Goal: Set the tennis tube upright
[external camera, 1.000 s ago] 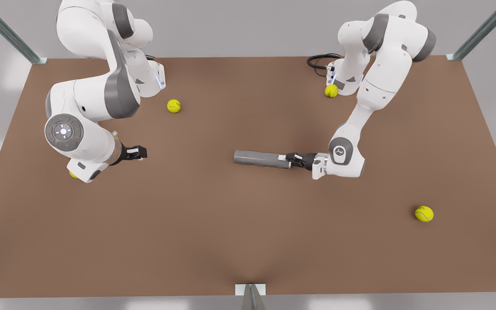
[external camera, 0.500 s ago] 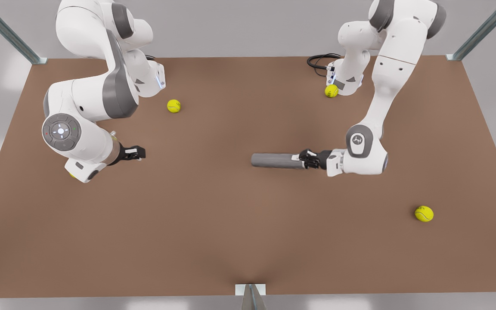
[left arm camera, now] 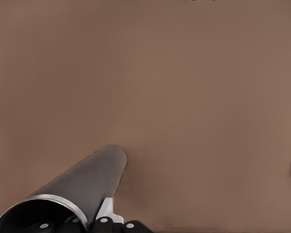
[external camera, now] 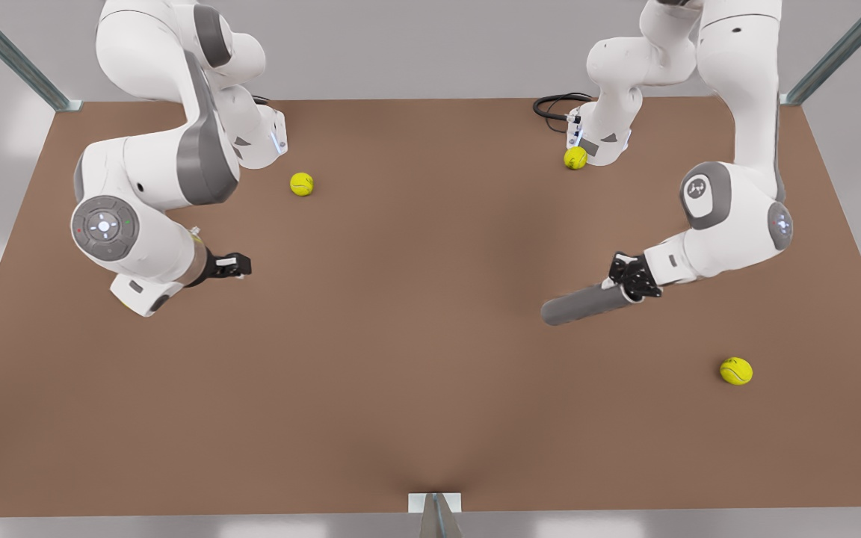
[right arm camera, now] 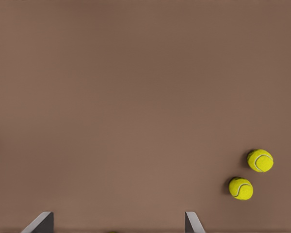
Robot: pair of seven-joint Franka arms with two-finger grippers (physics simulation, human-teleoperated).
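Front view: left pincer (external camera: 628,280) grips the tennis tube (external camera: 584,305) at its rim end, tube tilted above the desk (external camera: 415,388). Right pincer (external camera: 240,264) waits at the front view's left, fingers spread wide with nothing between.

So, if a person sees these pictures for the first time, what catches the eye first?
Most striking is the grey tennis tube, tilted and gripped at its silver-rimmed end by the left gripper at the front view's right. Next come the yellow-green tennis balls scattered over the brown table. The right gripper waits open at the front view's left.
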